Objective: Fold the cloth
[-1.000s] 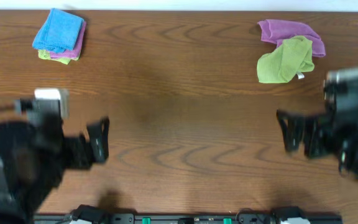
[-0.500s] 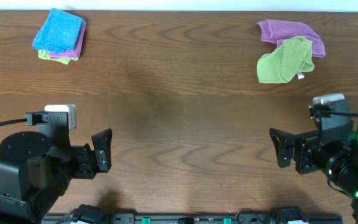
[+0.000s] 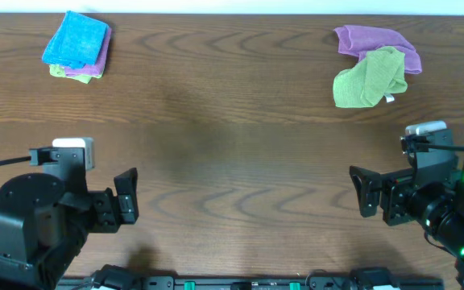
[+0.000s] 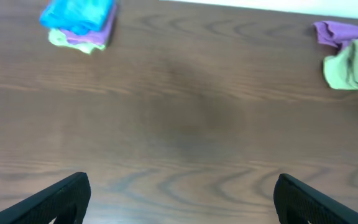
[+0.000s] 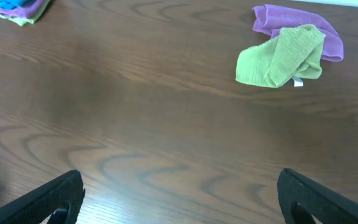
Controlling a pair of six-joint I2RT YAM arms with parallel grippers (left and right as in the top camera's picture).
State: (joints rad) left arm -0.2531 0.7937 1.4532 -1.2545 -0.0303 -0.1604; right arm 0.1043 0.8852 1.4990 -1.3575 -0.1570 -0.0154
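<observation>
A crumpled green cloth (image 3: 369, 78) lies at the back right of the table, overlapping a crumpled purple cloth (image 3: 377, 42). Both show in the right wrist view, green (image 5: 281, 56) and purple (image 5: 294, 22), and in the left wrist view, green (image 4: 351, 64) and purple (image 4: 340, 31). My left gripper (image 3: 127, 196) is open and empty at the front left; its fingers frame bare table (image 4: 182, 196). My right gripper (image 3: 362, 192) is open and empty at the front right, well in front of the green cloth (image 5: 179, 196).
A folded stack with a blue cloth (image 3: 76, 40) on top of purple and green ones sits at the back left, also in the left wrist view (image 4: 79, 15). The wooden table (image 3: 240, 153) fills the view.
The left arm has drawn back slightly toward the front left after swinging in a second ago. The right arm settled half a second ago and has not moved since.
</observation>
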